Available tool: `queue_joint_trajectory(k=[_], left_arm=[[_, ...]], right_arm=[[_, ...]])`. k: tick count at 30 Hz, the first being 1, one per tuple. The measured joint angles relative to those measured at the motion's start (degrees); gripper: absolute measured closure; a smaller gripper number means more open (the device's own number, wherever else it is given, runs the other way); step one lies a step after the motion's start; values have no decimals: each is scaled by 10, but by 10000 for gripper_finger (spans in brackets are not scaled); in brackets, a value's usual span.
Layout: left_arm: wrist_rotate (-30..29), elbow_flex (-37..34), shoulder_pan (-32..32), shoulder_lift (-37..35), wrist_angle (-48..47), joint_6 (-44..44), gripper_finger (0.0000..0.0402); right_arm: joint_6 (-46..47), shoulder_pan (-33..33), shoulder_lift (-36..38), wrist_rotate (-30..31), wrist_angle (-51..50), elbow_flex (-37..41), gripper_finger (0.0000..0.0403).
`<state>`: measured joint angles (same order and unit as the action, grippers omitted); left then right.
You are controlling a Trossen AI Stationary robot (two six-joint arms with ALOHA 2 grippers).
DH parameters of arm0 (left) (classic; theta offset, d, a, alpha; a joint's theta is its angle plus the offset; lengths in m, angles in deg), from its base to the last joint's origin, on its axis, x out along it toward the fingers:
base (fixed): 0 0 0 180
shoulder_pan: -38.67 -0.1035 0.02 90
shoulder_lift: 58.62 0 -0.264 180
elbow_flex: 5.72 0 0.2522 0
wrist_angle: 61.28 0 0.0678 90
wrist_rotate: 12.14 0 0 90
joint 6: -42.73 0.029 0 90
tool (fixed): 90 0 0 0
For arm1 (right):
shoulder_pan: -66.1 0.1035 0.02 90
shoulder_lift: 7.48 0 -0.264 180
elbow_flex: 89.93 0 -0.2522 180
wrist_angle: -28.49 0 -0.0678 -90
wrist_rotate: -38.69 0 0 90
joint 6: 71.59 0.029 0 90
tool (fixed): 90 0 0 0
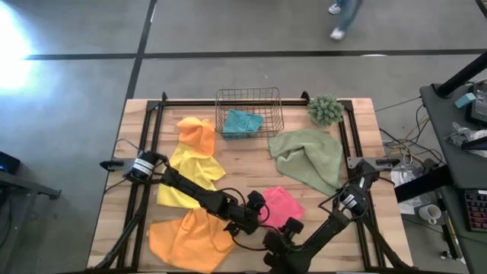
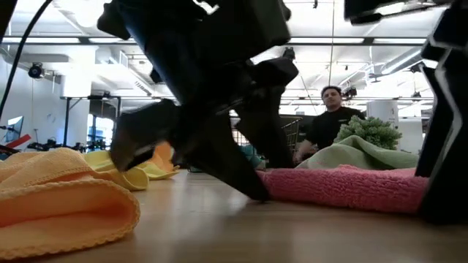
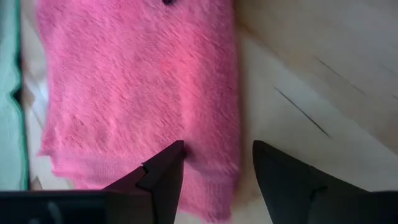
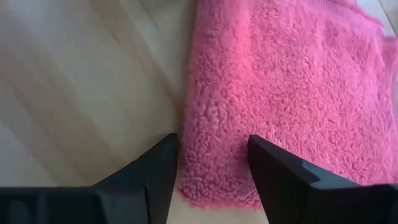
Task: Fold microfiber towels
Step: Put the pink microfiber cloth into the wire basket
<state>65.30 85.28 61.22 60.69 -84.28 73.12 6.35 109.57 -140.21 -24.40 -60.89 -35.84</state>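
The pink towel (image 1: 280, 207) lies flat on the table near the front middle, seemingly folded. My left gripper (image 1: 257, 210) is open and low at its left edge: in the left wrist view (image 3: 214, 165) one finger is over the pink cloth (image 3: 137, 81) and the other over bare wood. My right gripper (image 1: 284, 228) is open at the towel's near edge, and in the right wrist view (image 4: 211, 158) its fingers stand on either side of the towel's edge (image 4: 205, 168). The other towels lie untouched. My left gripper comes down slanting from the table's left. One fingertip (image 2: 256, 191) reaches the table at the pink towel's left edge (image 2: 274, 186). I cannot tell whether it touches the cloth. My right gripper stands open over the towel's near edge (image 4: 205, 180). I cannot tell whether it touches.
An orange towel (image 1: 190, 240) lies bunched at the near left. A yellow one (image 1: 190, 173) and a second orange one (image 1: 196, 133) lie behind it. A teal towel (image 1: 242, 122) lies in the wire basket (image 1: 249, 92). The olive green towel (image 1: 308, 156) and the spiky plant (image 1: 326, 109) are at the far right. A person (image 2: 333, 124) stands beyond the table.
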Motion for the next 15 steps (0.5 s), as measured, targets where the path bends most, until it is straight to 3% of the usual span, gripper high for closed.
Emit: queue_joint_trajectory(k=[8, 15], left_arm=[[-2, -3, -14, 1, 13, 0, 234], [1, -4, -30, 2, 12, 0, 332]], right_arm=[[30, -7, 4, -10, 2, 31, 222], [-1, -17, 3, -14, -21, 32, 310]])
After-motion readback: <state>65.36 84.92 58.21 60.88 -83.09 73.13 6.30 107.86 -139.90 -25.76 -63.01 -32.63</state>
